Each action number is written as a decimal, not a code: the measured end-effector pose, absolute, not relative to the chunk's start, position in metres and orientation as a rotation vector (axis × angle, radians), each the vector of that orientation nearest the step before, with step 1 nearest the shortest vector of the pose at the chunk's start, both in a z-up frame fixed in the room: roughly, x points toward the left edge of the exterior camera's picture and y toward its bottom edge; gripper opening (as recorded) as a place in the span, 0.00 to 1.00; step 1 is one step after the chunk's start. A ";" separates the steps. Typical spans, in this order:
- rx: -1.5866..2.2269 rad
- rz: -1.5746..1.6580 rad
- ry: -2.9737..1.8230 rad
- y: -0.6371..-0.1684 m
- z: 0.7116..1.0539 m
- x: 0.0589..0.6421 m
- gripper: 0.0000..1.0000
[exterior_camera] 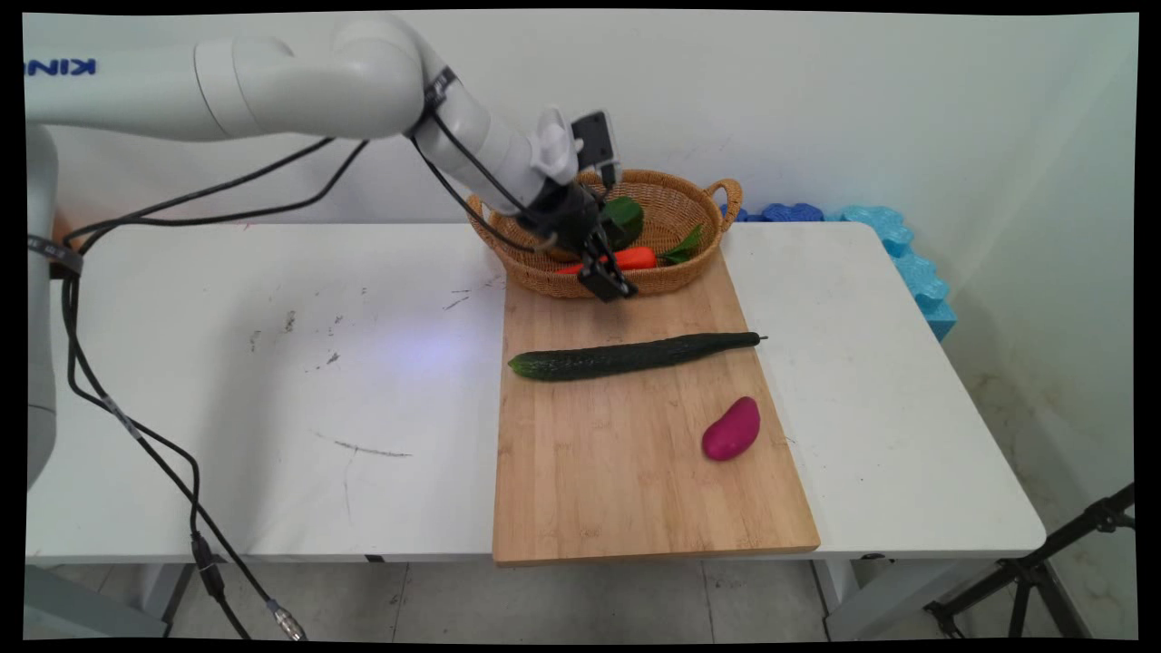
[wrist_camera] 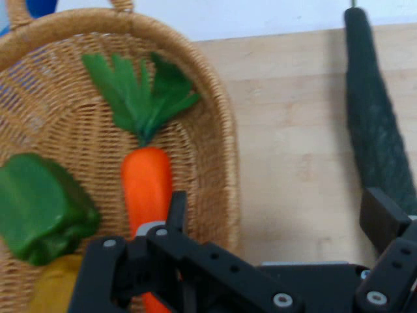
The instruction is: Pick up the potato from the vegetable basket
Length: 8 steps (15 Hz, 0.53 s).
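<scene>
A: Item, wall? 
B: Plain white wall (exterior_camera: 862,100) behind, a second white wall at the right.

A: Furniture? 
B: One white table (exterior_camera: 272,381), top scuffed with dark marks. Blue foam pieces (exterior_camera: 898,245) lie behind its far right corner.

A: Floor? 
B: Pale tiled floor (exterior_camera: 544,603); black tripod legs (exterior_camera: 1043,567) at lower right.

Orange carrot (wrist_camera: 146,186) (green leafy top), green pepper (wrist_camera: 40,207), dark green cucumber (exterior_camera: 626,355), magenta potato (exterior_camera: 731,429), tan woven basket (exterior_camera: 676,195).
</scene>
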State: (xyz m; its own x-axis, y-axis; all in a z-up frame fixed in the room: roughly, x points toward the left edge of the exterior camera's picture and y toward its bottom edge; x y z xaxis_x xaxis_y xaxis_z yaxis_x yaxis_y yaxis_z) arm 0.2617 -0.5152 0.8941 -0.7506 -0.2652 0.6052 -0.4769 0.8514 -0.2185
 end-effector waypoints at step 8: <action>0.529 0.595 -2.522 -0.563 0.905 0.311 1.00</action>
State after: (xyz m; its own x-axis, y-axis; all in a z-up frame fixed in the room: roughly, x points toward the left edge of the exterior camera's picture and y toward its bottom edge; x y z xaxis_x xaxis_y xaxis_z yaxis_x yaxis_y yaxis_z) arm 0.3111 -0.5627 0.9050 -0.8037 -0.2512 0.5395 -0.4659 0.8296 -0.3077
